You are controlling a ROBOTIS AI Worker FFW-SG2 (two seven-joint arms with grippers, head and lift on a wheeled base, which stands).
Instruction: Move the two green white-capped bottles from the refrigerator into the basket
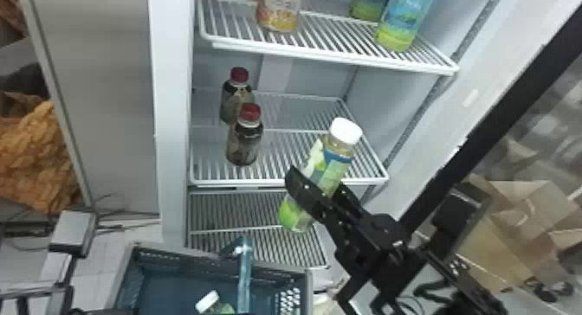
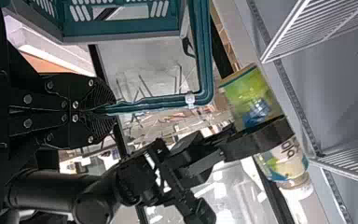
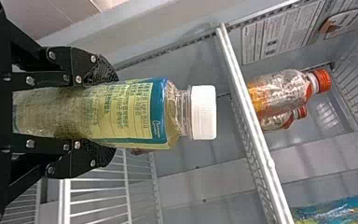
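Bottle [image 1: 331, 162], green-labelled, plastic, white-capped, sits clamped in the right black gripper [image 3: 114, 116], apparently the last to deliver, its white-capped green twin [image 1: 214, 305] already inside the teal plastic basket [image 1: 173, 284], whose handle [image 1: 244, 271] the left gripper [image 2: 114, 108] pinches.

bottle [image 1: 211, 302] in basket [image 1: 182, 286] before refrigerator [image 1: 172, 119]

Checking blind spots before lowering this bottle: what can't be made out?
- Basket bottle: body mostly cut off, head view's bottom edge.
- Basket: near part, same edge.
- Held bottle: middle behind right pincer, head view.
- Rear dark bottle: partly behind front one, head view.
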